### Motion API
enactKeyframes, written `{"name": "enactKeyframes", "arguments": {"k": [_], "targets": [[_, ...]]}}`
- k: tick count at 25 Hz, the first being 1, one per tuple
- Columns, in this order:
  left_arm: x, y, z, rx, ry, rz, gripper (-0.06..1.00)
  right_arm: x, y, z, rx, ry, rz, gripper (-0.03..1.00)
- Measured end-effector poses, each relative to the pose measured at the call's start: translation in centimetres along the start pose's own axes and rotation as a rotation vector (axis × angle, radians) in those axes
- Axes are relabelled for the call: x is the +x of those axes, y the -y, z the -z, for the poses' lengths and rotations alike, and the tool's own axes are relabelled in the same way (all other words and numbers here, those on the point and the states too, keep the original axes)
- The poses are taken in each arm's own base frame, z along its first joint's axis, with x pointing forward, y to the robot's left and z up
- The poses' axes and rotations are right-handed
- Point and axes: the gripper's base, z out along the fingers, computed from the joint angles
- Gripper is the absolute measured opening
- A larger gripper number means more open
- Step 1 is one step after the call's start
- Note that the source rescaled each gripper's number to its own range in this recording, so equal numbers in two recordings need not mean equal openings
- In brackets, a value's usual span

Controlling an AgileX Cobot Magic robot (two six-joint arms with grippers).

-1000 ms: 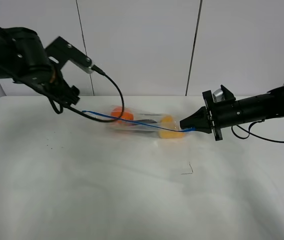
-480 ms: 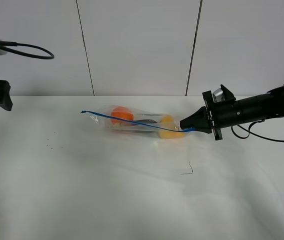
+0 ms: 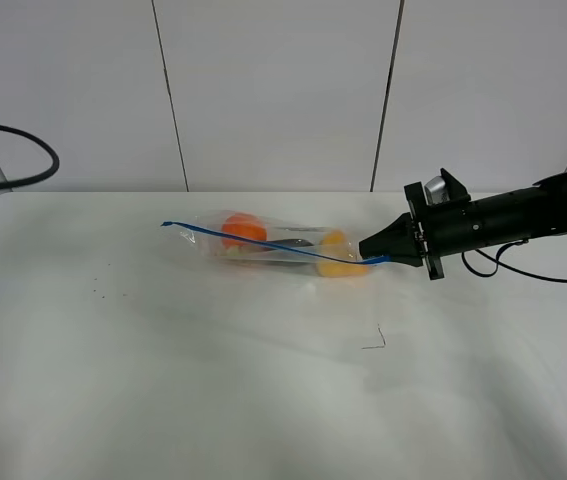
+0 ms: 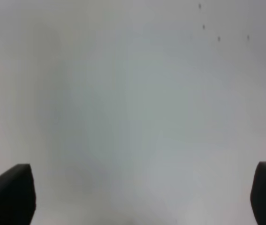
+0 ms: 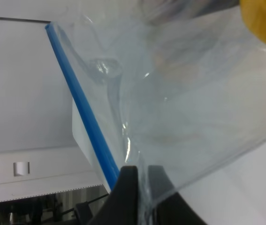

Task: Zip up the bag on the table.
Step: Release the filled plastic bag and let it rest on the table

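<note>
Bag (image 3: 248,250): on bench (image 3: 263,400), centre, toward far edge; blue zipper strip (image 5: 85,112) runs left to right.
Right pincer (image 3: 366,250): clenched on bag's right end, at zipper strip.
Left pincer (image 4: 142,197): released, fingers wide apart, over bare bench at left edge.

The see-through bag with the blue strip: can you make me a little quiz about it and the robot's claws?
1. True or false: the right gripper is shut on the clear crinkly plastic bag at one end of its blue zipper strip.
2. The left gripper is: A open over the white table, holding nothing; B shut on the bag; C pinching the zipper strip.
3. What colour is the round item in the bag nearest the right gripper?

Key: 1 true; 2 A; 3 yellow.
</note>
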Motion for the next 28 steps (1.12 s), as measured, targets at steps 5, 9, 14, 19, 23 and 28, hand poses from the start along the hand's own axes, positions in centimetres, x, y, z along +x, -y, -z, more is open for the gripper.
{"name": "enactKeyframes", "arguments": {"k": [5, 9, 14, 19, 23, 28], "targets": [[3.7, 0.3, 2.3, 0.015, 0.061, 0.014, 1.00, -0.1, 0.0, 0.0, -0.004, 0.006, 0.001, 0.00], [6.7, 0.9, 3.3, 0.068, 0.072, 0.006, 1.00, -0.1, 0.0, 0.0, -0.005, 0.009, 0.001, 0.00], [9.5, 1.6, 4.6, 0.125, 0.145, 0.003, 1.00, -0.1, 0.0, 0.0, -0.005, 0.009, 0.001, 0.00], [11.5, 1.7, 6.3, 0.136, 0.189, 0.001, 1.00, -0.1, 0.0, 0.0, -0.005, 0.009, 0.001, 0.00], [12.9, 1.8, 7.4, 0.138, 0.254, 0.003, 1.00, -0.1, 0.0, 0.0, -0.004, 0.010, 0.002, 0.00], [15.0, 1.9, 8.3, 0.133, 0.334, 0.004, 1.00, -0.1, 0.0, 0.0, -0.004, 0.010, 0.004, 0.00]]}}
